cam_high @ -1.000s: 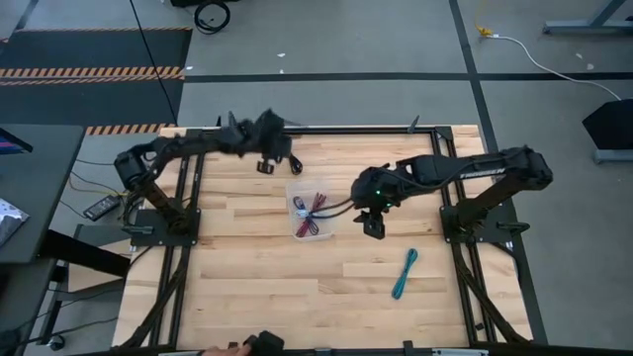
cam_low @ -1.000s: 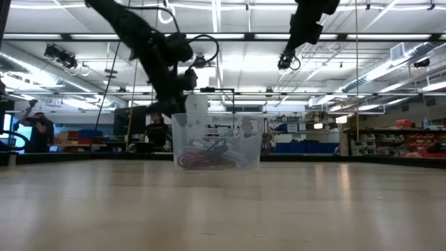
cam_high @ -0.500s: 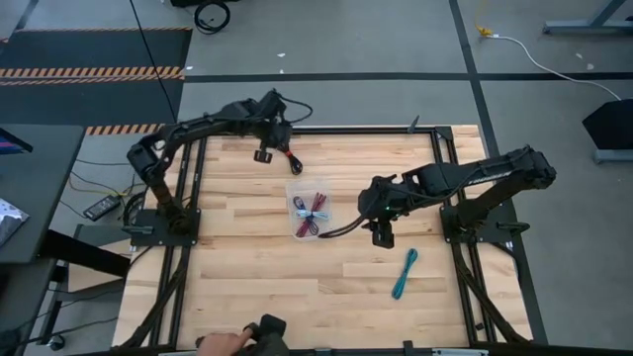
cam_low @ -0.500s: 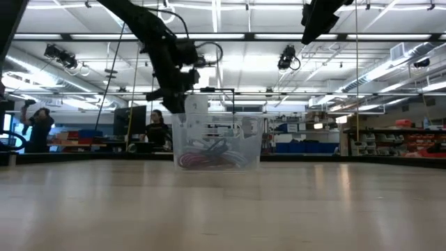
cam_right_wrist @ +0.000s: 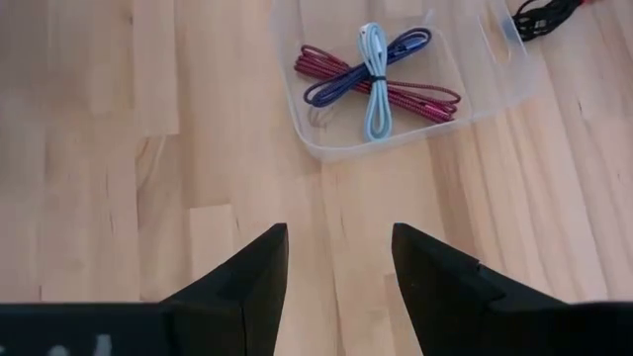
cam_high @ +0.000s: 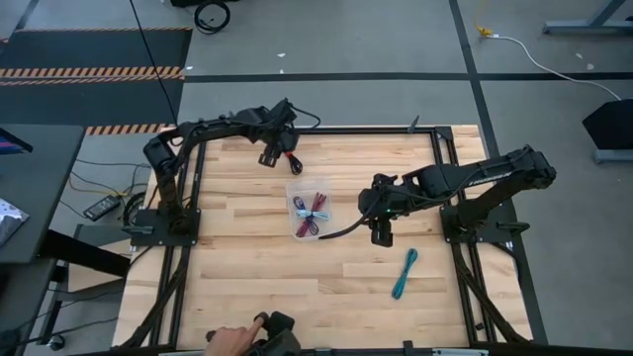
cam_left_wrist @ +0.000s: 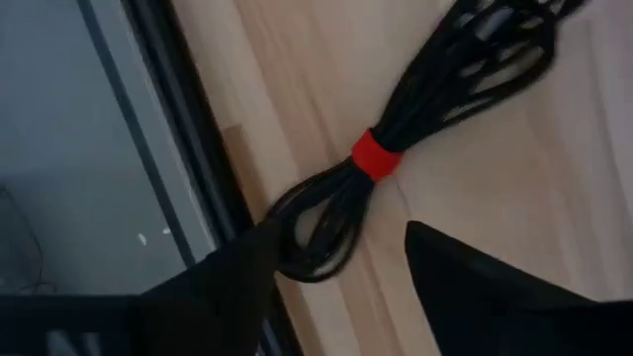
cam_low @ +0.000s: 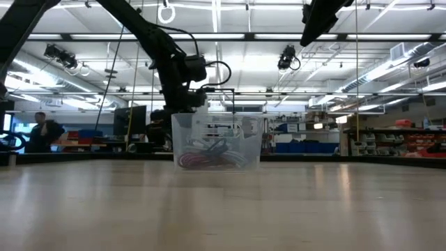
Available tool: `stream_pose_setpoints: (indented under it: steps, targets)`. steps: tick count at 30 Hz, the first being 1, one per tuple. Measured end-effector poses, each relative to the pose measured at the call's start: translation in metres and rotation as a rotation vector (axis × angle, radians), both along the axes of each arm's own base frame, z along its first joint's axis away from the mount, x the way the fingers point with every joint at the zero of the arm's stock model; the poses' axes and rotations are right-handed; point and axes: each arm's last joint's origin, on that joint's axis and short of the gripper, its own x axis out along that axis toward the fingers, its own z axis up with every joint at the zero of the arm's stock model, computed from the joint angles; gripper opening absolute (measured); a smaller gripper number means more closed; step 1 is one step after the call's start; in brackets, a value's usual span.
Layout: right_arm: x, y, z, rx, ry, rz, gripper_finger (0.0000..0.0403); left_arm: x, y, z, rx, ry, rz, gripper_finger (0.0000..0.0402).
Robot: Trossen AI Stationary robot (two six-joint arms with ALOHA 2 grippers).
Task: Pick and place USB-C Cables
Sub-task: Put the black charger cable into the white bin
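Left pincer (cam_left_wrist: 336, 272): lowered toward far bench (cam_high: 247, 287) edge over the last second, fingers spread, straddling black-with-red cable (cam_left_wrist: 396, 148), not yet clenched; pickup judged imminent. Right pincer (cam_right_wrist: 336, 262): beside clear bin (cam_right_wrist: 495, 94), open, empty. Binned: maroon, purple-blue, light blue cables. Teal cable (cam_high: 405, 273): loose on bench, near right pincer.

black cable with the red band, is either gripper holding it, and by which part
Neither. The black cable bundle with a red band lies on the wooden table; the open left gripper straddles its looped end, not closed. The open right gripper is empty.
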Motion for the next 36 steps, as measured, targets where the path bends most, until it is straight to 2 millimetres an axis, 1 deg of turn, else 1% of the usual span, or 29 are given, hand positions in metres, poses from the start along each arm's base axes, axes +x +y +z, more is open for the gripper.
stream_pose_setpoints:
  steps: [3, 6, 13, 20, 22, 25, 27, 30, 34, 35, 36]
  targets:
    - [0.0, 0.0, 0.0, 0.005, 0.0, -0.012, 0.0189, 0.002, 0.001, -0.005, -0.005, 0.007, -0.002, 0.0252]
    - [0.0, 0.0, 0.0, 0.006, 0.004, -0.016, 0.0189, 0.002, 0.001, -0.012, -0.023, 0.039, -0.027, 0.0258]
    - [-0.001, -0.001, 0.0, -0.007, 0.006, -0.015, 0.0189, 0.005, 0.003, -0.028, -0.048, 0.058, -0.044, 0.0258]
    - [-0.001, 0.0, 0.0, -0.034, 0.004, -0.014, 0.0189, 0.009, 0.007, -0.045, -0.023, 0.114, -0.057, 0.0258]
    - [-0.001, 0.001, 0.0, -0.034, 0.005, -0.009, 0.0189, 0.008, 0.009, -0.048, -0.033, 0.118, -0.056, 0.0252]
    - [-0.002, 0.003, -0.001, -0.035, 0.006, -0.005, 0.0189, 0.007, 0.011, -0.052, -0.032, 0.136, -0.079, 0.0223]
    - [-0.002, 0.003, -0.001, -0.034, 0.005, -0.006, 0.0189, 0.007, 0.013, -0.053, -0.027, 0.133, -0.08, 0.0192]
    - [-0.002, 0.005, -0.001, -0.033, 0.004, -0.012, 0.0189, 0.007, 0.016, -0.055, -0.013, 0.128, -0.077, 0.0131]
    - [-0.002, 0.005, -0.001, -0.037, 0.003, -0.014, 0.0189, 0.009, 0.018, -0.055, 0.018, 0.126, -0.076, 0.0038]
    - [-0.002, 0.005, -0.001, -0.037, 0.003, -0.014, 0.0189, 0.009, 0.018, -0.055, 0.029, 0.135, -0.076, 0.0022]
    - [-0.002, 0.005, -0.001, -0.037, 0.004, -0.014, 0.0189, 0.01, 0.016, -0.054, 0.041, 0.148, -0.074, 0.0014]
